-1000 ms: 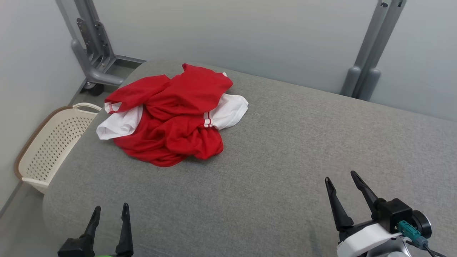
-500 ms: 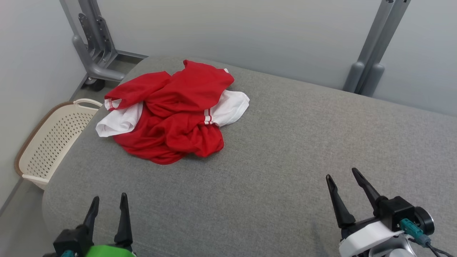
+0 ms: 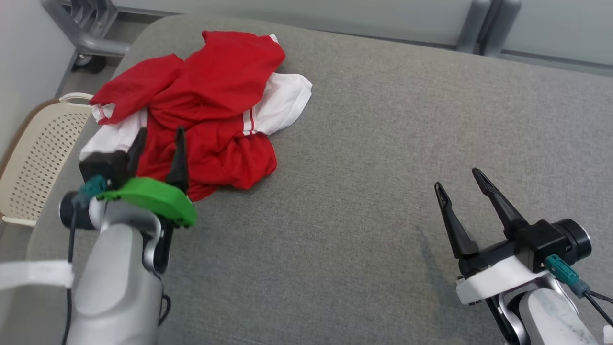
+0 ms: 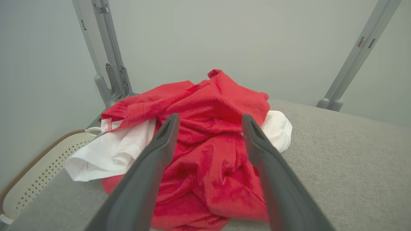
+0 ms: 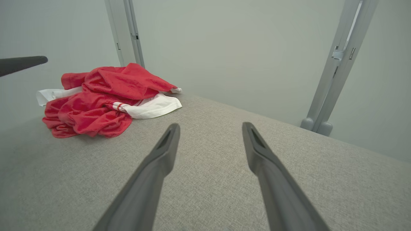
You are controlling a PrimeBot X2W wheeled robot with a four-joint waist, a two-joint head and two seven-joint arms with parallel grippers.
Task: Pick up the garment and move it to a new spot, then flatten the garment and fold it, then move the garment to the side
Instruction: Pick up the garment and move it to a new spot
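Note:
A crumpled red garment [image 3: 210, 105] with white sleeves lies in a heap at the far left of the grey padded table [image 3: 383, 143]. My left gripper [image 3: 159, 135] is open, its fingertips over the heap's near left edge with nothing between them. In the left wrist view the garment [image 4: 208, 154] fills the space beyond the open fingers [image 4: 160, 144]. My right gripper [image 3: 456, 178] stands open over bare grey surface at the lower right, far from the heap. From the right wrist camera the garment [image 5: 99, 99] lies off to the left.
A cream perforated laundry basket [image 3: 33, 153] stands on the floor past the table's left edge. Grey metal stand legs [image 3: 81, 28] rise behind the table at the left, and another [image 3: 479, 24] at the right. Wide bare grey surface lies between the heap and my right gripper.
The camera has tilted down and the picture has shifted. My left arm has reached forward from the bottom edge up to the garment's near edge. The right gripper has moved slightly.

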